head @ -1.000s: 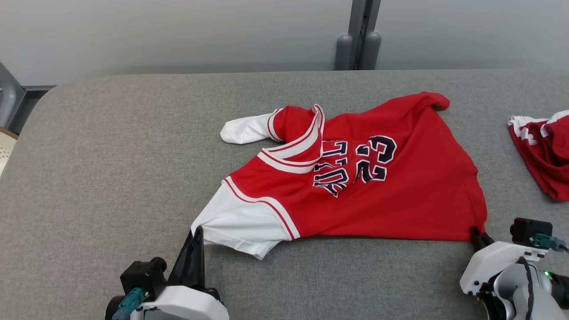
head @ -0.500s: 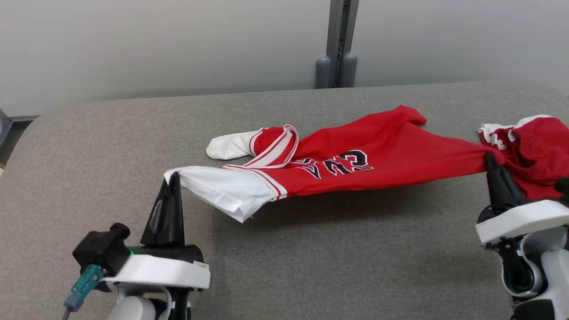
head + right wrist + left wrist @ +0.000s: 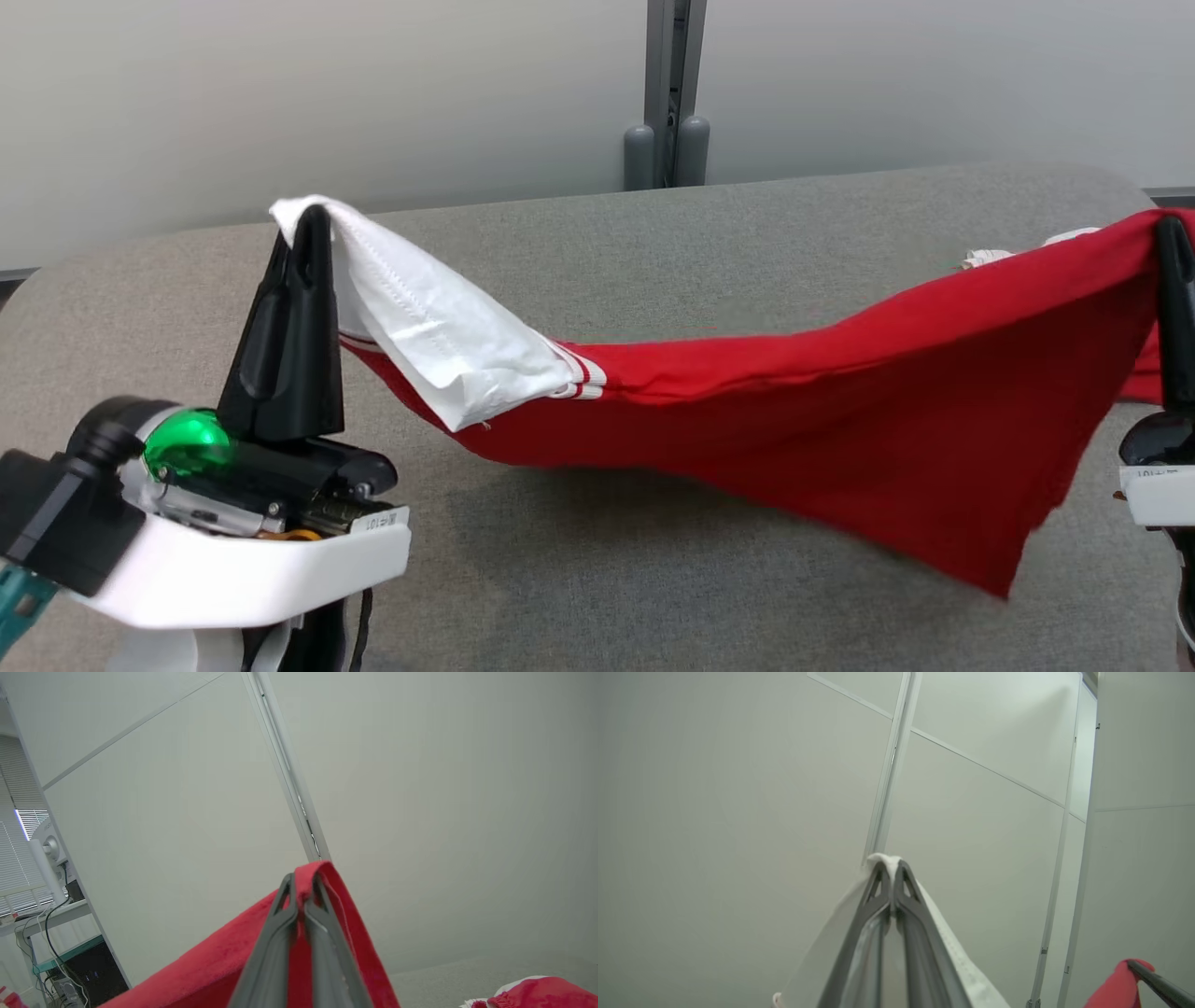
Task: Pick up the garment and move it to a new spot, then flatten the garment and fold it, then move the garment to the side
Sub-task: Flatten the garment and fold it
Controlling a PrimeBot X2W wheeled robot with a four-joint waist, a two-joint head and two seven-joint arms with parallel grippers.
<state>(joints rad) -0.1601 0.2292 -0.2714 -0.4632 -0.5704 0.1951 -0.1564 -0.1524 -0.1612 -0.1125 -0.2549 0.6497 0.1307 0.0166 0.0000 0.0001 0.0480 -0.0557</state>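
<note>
We see bright, even, diffuse light and sharp head-view detail; a soft shadow lies on the worktop [image 3: 653, 597] beneath the hanging garment [image 3: 840, 411].

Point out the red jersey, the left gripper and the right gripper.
red jersey [image 3: 840, 411], head view, on the hanging red body panel.
left gripper [image 3: 313, 219], head view, between its closed fingertips, pinching white fabric.
right gripper [image 3: 1172, 229], head view, between its closed fingertips, pinching red fabric.

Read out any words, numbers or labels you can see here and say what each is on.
Sticker on the left gripper housing: too small and blurred to read.
Label on the right gripper housing: also unreadable.
On the garment: no lettering shows on the visible side.
</note>
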